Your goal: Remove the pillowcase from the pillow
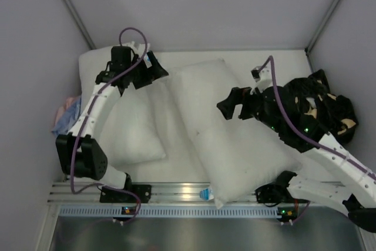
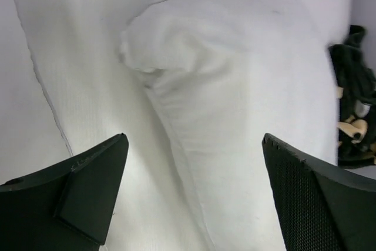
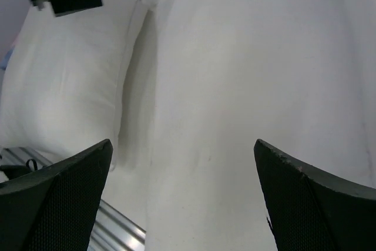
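The white pillow [image 1: 229,136] lies diagonally mid-table, bare, with its blue-white tag [image 1: 204,193] at the near corner. The black pillowcase [image 1: 326,107] with tan shapes lies crumpled at the far right, apart from the pillow and partly behind my right arm. My right gripper [image 1: 229,105] is open and empty above the pillow's upper right part; its wrist view shows the pillow [image 3: 247,74] between the spread jaws [image 3: 183,143]. My left gripper [image 1: 154,73] is open and empty over the pillow's far corner [image 2: 176,45]; its jaws [image 2: 195,139] stand wide apart. The pillowcase shows at that view's right edge [image 2: 355,104].
A second white pillow [image 1: 132,127] lies to the left, apart from the first; it also shows in the right wrist view [image 3: 64,74]. A pink-blue cloth bundle [image 1: 66,113] sits at the left wall. A metal rail [image 1: 176,191] runs along the near edge. Grey walls enclose the table.
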`<control>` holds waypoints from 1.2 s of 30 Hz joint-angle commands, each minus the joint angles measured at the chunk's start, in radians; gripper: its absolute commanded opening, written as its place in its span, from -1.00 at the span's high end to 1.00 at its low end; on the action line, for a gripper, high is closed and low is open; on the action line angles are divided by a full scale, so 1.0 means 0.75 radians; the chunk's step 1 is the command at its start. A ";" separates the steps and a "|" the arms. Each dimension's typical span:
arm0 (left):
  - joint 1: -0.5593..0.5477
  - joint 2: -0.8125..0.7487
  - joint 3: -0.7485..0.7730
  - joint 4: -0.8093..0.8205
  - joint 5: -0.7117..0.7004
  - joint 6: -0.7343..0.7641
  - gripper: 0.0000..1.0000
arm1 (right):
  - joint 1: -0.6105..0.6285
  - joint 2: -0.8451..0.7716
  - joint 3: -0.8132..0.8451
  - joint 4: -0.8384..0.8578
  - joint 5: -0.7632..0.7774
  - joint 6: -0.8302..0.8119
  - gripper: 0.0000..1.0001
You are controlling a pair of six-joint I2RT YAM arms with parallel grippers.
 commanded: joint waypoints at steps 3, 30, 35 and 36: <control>-0.006 -0.441 -0.126 0.006 0.157 -0.042 -0.98 | -0.075 -0.099 -0.086 -0.217 0.024 -0.052 -0.99; -0.795 0.099 -0.479 0.505 -0.096 -0.302 0.80 | -0.171 0.086 -0.567 0.056 0.038 0.114 -0.99; -0.799 0.466 -0.009 0.474 0.016 -0.294 0.90 | -0.392 0.229 -0.506 0.089 0.151 0.052 -0.99; -0.801 0.503 0.033 0.472 0.051 -0.306 0.91 | -0.437 0.235 -0.496 0.089 0.141 0.036 -0.99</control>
